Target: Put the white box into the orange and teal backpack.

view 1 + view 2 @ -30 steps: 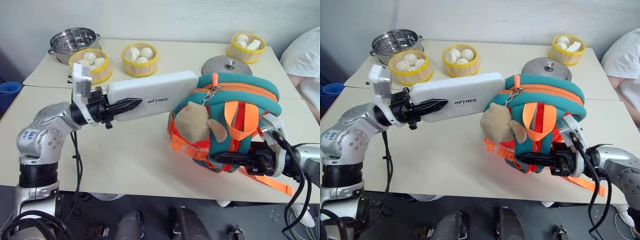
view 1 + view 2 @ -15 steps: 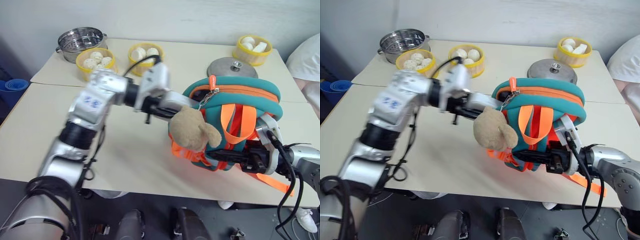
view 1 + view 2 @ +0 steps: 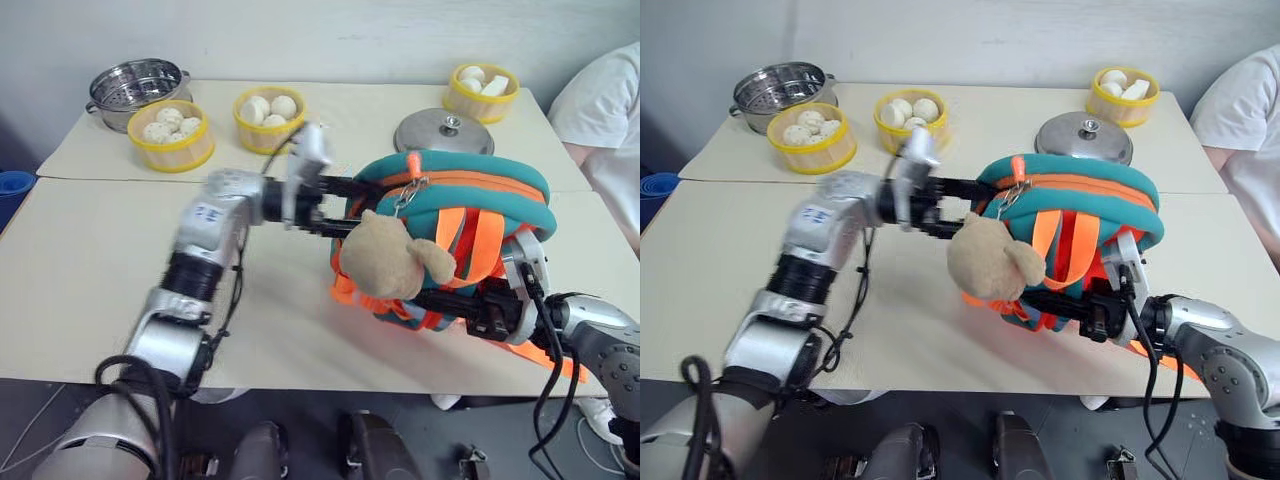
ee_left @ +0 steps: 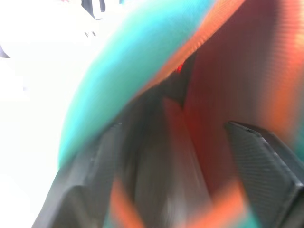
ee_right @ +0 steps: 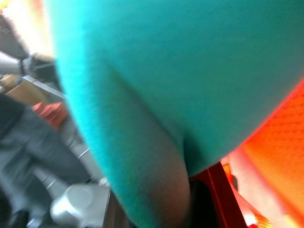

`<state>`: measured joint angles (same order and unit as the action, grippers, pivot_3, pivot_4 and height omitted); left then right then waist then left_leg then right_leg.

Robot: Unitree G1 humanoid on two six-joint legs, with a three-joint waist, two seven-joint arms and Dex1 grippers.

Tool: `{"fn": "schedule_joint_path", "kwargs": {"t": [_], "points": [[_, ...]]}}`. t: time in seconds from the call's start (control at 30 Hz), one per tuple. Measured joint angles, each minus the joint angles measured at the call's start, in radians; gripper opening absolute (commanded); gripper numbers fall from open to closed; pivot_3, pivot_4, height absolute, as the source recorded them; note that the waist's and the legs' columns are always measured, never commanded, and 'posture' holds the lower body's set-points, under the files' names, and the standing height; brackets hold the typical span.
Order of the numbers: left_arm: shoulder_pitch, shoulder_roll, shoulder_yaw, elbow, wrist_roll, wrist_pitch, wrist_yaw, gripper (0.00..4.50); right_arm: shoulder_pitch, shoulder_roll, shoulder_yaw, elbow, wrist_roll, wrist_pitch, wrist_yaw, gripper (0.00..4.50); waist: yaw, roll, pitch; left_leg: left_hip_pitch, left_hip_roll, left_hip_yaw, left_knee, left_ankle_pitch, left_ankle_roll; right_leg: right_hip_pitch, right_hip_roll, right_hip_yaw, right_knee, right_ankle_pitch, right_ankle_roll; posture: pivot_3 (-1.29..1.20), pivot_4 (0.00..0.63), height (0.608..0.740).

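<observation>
A pale bench (image 3: pixel 90 260) stands against a plain wall. The orange and teal backpack (image 3: pixel 470 190) is held upright at the near right by the closed right tool (image 3: pixel 455 300), clamped on its lower edge. The left tool (image 3: pixel 345 205) reaches into the bag's open mouth; its jaws are parted. The white box is judged inside. Withdrawal is called for next.

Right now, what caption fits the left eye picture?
Left claw reaches into the orange and teal backpack while the right claw grips its lower edge.
</observation>
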<state>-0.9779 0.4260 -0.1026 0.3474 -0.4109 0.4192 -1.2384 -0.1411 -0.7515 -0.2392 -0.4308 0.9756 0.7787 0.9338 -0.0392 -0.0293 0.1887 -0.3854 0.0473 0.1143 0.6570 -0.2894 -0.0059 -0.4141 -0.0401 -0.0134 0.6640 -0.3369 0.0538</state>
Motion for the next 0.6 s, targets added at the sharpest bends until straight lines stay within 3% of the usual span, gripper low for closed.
{"fn": "schedule_joint_path", "kwargs": {"t": [0.07, 0.17, 0.33, 0.57, 0.6], "points": [[0.06, 0.108, 0.042, -0.04, -0.023, 0.005, -0.083, 3.64, 0.003, 0.02, 0.001, 0.0, -0.014, -0.017, -0.019, 0.0, 0.004, 0.0, 0.0, 0.0, 0.0, 0.0, -0.001, 0.0, 0.0, 0.0, 0.0, -0.001, 0.0, 0.0, 0.0, 0.0, 0.15, 0.74], [0.144, 0.168, 0.058, -0.12, -0.047, 0.008, -0.151, 3.64, 0.002, 0.032, 0.004, 0.0, -0.027, -0.032, -0.033, 0.0, 0.019, 0.0, 0.0, -0.002, -0.001, -0.003, 0.002, -0.001, 0.001, 0.001, -0.002, -0.003, -0.001, 0.0, 0.0, 0.0, 0.15, 0.74], [0.198, 0.08, 0.089, -0.338, -0.116, 0.039, -0.048, 3.64, -0.003, 0.035, 0.03, 0.0, -0.034, -0.037, -0.03, 0.0, 0.04, 0.0, 0.0, -0.003, -0.003, -0.004, 0.007, -0.005, 0.007, 0.005, -0.005, -0.004, -0.003, 0.001, 0.002, 0.0, 0.15, 0.74], [0.214, -0.024, 0.056, -0.455, -0.136, 0.084, 0.09, 3.64, -0.012, 0.034, 0.037, 0.007, -0.033, -0.035, -0.022, 0.0, 0.033, 0.0, 0.0, -0.002, -0.002, -0.003, 0.006, -0.004, 0.007, 0.004, -0.003, -0.003, -0.002, 0.002, 0.003, 0.0, 0.15, 0.74], [0.219, -0.028, 0.043, -0.46, -0.136, 0.084, 0.092, 3.46, -0.012, 0.034, 0.037, 0.007, -0.034, -0.035, -0.022, 0.0, 0.034, 0.0, 0.0, -0.002, -0.002, -0.003, 0.006, -0.004, 0.007, 0.004, -0.003, -0.003, -0.002, 0.002, 0.003, 0.0, 0.15, 0.74]]}}
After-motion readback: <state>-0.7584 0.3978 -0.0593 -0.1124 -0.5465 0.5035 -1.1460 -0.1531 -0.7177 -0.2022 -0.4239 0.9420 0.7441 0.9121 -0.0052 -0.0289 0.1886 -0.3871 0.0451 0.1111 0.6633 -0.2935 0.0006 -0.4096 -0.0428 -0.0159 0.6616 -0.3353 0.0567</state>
